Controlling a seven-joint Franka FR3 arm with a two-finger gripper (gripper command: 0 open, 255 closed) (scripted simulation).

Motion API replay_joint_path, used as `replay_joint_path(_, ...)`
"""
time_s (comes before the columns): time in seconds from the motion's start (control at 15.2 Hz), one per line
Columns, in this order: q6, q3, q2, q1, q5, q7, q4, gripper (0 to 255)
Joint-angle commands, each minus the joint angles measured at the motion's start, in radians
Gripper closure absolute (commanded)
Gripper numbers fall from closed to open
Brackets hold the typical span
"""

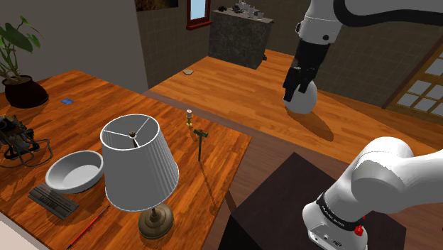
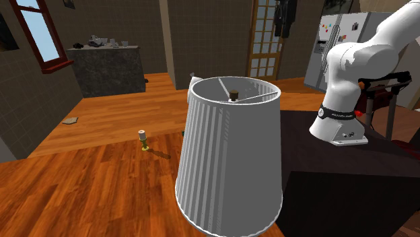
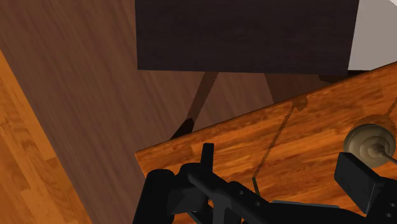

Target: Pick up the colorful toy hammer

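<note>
1. The toy hammer, rendered dark green and T-shaped, is seen standing upright near the edge of the wooden table, untouched.
2. In the shoulder view it is placed at 2 o'clock of the white-shaded lamp, with a small white-capped object near it at its 11 o'clock.
3. The gripper is held high over the wooden floor, well apart from the toy hammer and at its 2 o'clock in the shoulder view.
4. In the wrist view the black fingers are shown spread, with nothing clasped between them.
5. A grey bowl is set at 9 o'clock of the lamp, and the dark stand is seen at 4 o'clock of the toy hammer.
</note>
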Motion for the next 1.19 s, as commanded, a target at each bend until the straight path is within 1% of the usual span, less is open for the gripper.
replay_joint_path(0.0,0.000,0.000,0.000,0.000,0.000,0.000,0.000,0)
replay_joint_path(0.26,0.142,0.009,0.108,0.008,0.007,0.003,-0.029,0)
replay_joint_path(0.53,0.279,0.019,0.234,0.016,0.011,0.006,-0.034,0)
replay_joint_path(0.79,0.406,0.028,0.374,0.023,0.014,0.008,-0.015,0)
replay_joint_path(1.12,0.545,0.041,0.561,0.029,0.012,0.013,0.041,0)
